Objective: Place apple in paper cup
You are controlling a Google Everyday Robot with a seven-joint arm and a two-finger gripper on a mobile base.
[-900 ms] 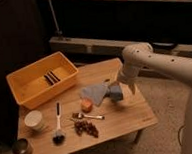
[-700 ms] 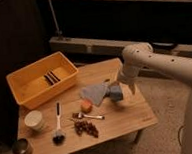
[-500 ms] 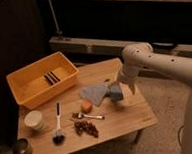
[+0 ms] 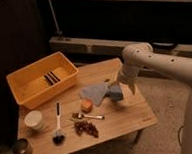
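The apple [image 4: 87,106], small and orange-red, lies on the wooden table [image 4: 127,116] just left of a pale cloth. The white paper cup [image 4: 33,119] stands upright near the table's left front, well left of the apple. My gripper [image 4: 112,90] is at the end of the white arm, low over the table's middle right, beside a blue block and right of the apple. It holds nothing that I can see.
A large yellow bin [image 4: 42,84] sits at the back left. A pale cloth [image 4: 94,92] and a blue block [image 4: 116,93] lie by the gripper. A brush [image 4: 57,125], a spoon [image 4: 87,117], dark grapes [image 4: 86,128] and a dark metallic cup [image 4: 21,146] lie in front.
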